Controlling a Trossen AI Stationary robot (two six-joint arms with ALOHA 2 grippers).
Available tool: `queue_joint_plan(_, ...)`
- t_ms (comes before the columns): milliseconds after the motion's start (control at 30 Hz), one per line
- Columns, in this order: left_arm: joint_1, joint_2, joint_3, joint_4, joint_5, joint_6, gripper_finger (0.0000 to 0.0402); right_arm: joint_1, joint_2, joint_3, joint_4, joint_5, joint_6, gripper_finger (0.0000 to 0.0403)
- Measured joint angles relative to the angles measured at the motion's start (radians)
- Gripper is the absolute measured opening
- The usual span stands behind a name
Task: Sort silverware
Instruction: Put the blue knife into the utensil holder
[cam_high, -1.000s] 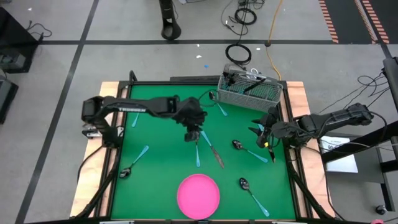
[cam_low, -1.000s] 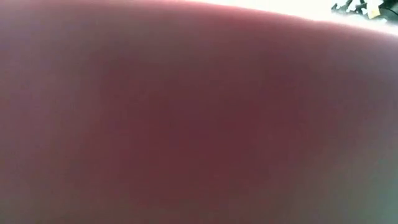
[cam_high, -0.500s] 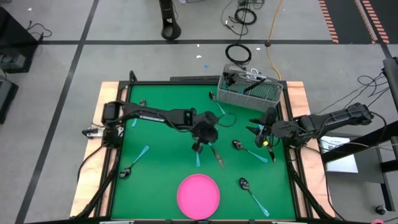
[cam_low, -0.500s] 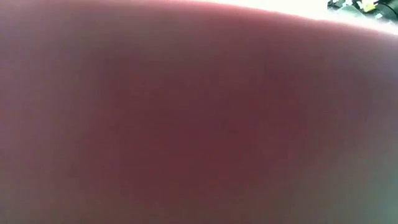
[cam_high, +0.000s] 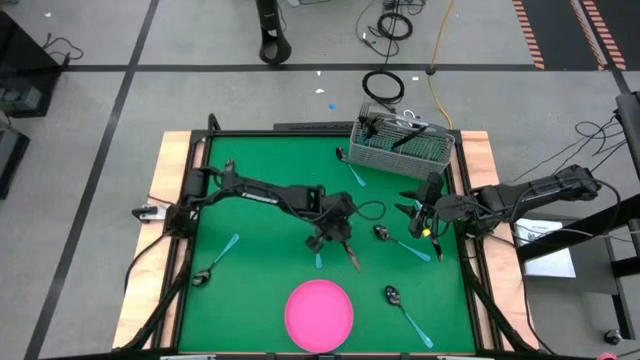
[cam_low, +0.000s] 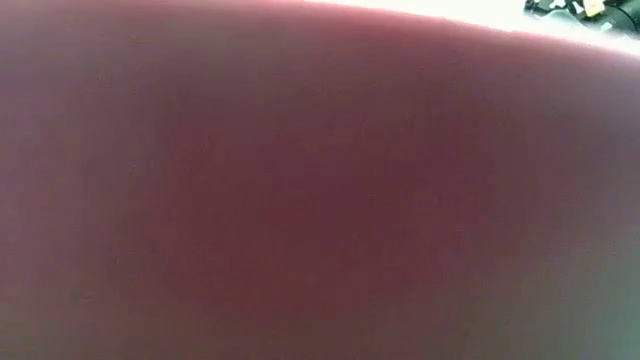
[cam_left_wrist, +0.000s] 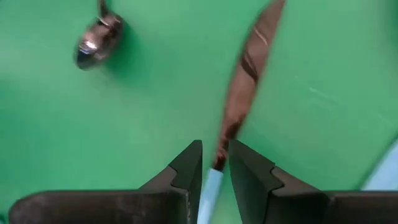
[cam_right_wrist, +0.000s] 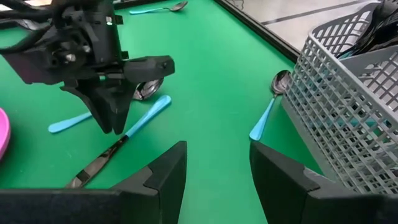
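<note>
The silverware lies scattered on the green mat. A knife (cam_high: 348, 253) with a dark blade (cam_left_wrist: 249, 68) and a light-blue handle lies near the mat's middle. My left gripper (cam_high: 335, 238) stands over it, slightly open. A light-blue handle (cam_high: 318, 259) lies just beside the knife, and a spoon (cam_high: 381, 233) rests to its right. My right gripper (cam_right_wrist: 217, 174) waits open at the table's right edge, with nothing between its fingers. The pink plate (cam_high: 320, 312) sits at the near edge. My left gripper holds nothing, its two fingers apart just over the knife, close to where the handle meets the blade. The fingers (cam_right_wrist: 115, 124) come slanting down from above and stand across the knife. The knife lies flat on the mat.
The grey mesh basket (cam_high: 400, 146) holding several utensils stands at the far right, with a spoon (cam_high: 352, 168) lying against its near-left side. Other spoons lie at the near right (cam_high: 392, 296) and near left (cam_high: 203, 277). A pink blur fills the low view.
My left gripper has gone down and toward the table's right and near edges, to just over the knife, and its wrist has rolled. The knife has stayed where it lay.
</note>
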Motion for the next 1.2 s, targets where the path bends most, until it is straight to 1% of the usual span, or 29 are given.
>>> queue_joint_plan(167,-0.002,0.000,0.000,-0.056,-0.023,0.048,0.0115,0.000,0.000,0.000,-0.001,-0.001,0.002,0.0164)
queue_joint_plan(233,-0.002,0.000,0.000,-0.052,-0.045,0.055,0.0131,0.000,0.000,0.000,0.003,-0.001,0.000,0.0164)
queue_joint_plan(300,-0.001,0.000,0.000,-0.037,-0.047,0.060,0.0145,0.000,0.000,0.000,0.006,-0.001,0.000,0.0164)
queue_joint_plan(400,0.002,0.002,-0.002,-0.041,-0.046,0.094,0.0156,0.000,0.000,0.000,0.006,-0.001,0.000,0.0164)
queue_joint_plan(567,0.008,0.028,-0.003,-0.036,-0.003,0.111,0.0154,0.000,0.000,0.000,0.008,-0.001,0.001,0.0164)
queue_joint_plan(767,0.018,0.048,-0.003,-0.013,0.012,0.135,0.0144,-0.001,-0.001,0.000,0.022,0.001,-0.013,0.0164)
queue_joint_plan(1067,0.049,0.055,-0.003,-0.023,0.032,0.129,0.0143,-0.002,-0.001,0.000,0.022,0.002,-0.020,0.0164)
queue_joint_plan(1200,0.054,0.070,0.000,-0.028,0.064,0.127,0.0143,-0.002,-0.001,0.000,0.022,0.002,-0.020,0.0164)
